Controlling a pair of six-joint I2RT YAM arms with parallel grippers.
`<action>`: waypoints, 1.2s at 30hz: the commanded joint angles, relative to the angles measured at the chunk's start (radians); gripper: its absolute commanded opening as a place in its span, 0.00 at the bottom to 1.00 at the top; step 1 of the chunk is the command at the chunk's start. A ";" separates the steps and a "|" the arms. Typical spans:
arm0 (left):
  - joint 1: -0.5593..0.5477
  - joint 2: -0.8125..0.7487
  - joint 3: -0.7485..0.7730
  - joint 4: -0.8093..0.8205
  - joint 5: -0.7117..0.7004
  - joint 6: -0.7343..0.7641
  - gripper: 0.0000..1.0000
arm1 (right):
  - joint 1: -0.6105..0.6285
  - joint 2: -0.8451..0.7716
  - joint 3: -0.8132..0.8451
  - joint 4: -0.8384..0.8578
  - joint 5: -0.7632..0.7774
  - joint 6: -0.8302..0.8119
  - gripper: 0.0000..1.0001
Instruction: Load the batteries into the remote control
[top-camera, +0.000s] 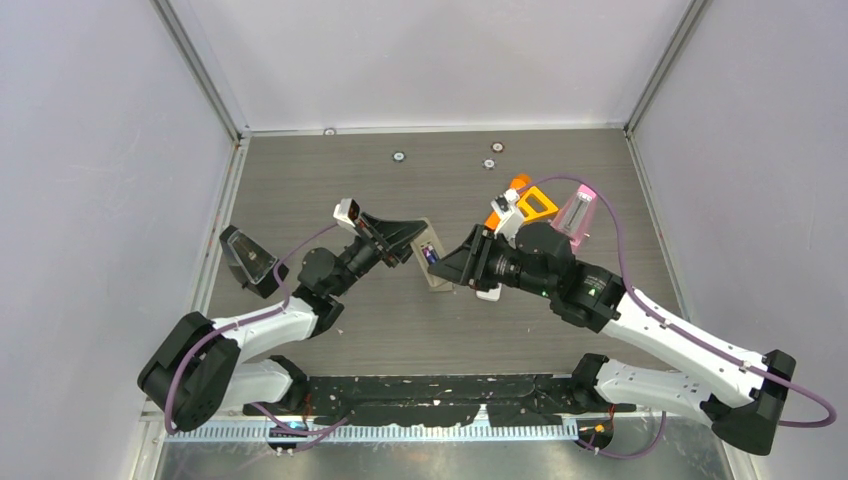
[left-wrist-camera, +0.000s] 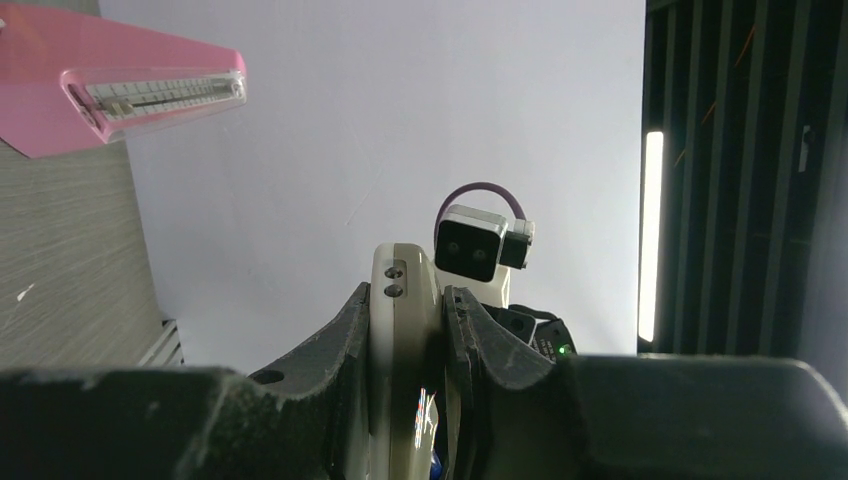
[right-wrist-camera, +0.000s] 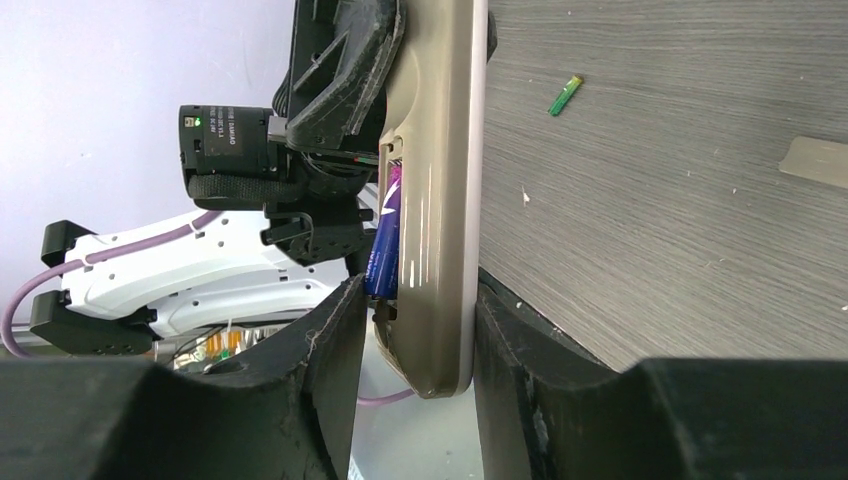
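Observation:
A beige-grey remote control (top-camera: 434, 262) is held off the table between both grippers, its battery bay open. My left gripper (top-camera: 405, 243) is shut on its far end, which shows edge-on between the fingers in the left wrist view (left-wrist-camera: 400, 330). My right gripper (top-camera: 462, 264) is shut on the near end (right-wrist-camera: 435, 200), one finger on the remote's back and the other against a purple battery (right-wrist-camera: 385, 240) lying in the bay (top-camera: 428, 252). A green battery (right-wrist-camera: 565, 95) lies on the table. The two dark batteries are out of view.
An orange tool (top-camera: 508, 197), a yellow device (top-camera: 536, 203) and a pink device (top-camera: 578, 215) stand behind the right wrist. A black wedge (top-camera: 246, 258) stands at the left wall. A flat grey piece (right-wrist-camera: 815, 160) lies on the table. Small round fittings (top-camera: 398, 156) sit at the back.

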 joint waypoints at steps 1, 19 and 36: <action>-0.050 -0.044 0.031 0.086 0.075 -0.013 0.00 | -0.006 0.027 -0.035 0.044 0.026 0.000 0.44; -0.093 -0.062 -0.019 0.085 0.033 0.016 0.00 | -0.017 -0.007 -0.115 0.149 0.041 0.044 0.69; -0.093 -0.060 -0.036 0.094 0.014 0.062 0.00 | -0.024 -0.183 -0.177 0.181 -0.039 -0.002 0.92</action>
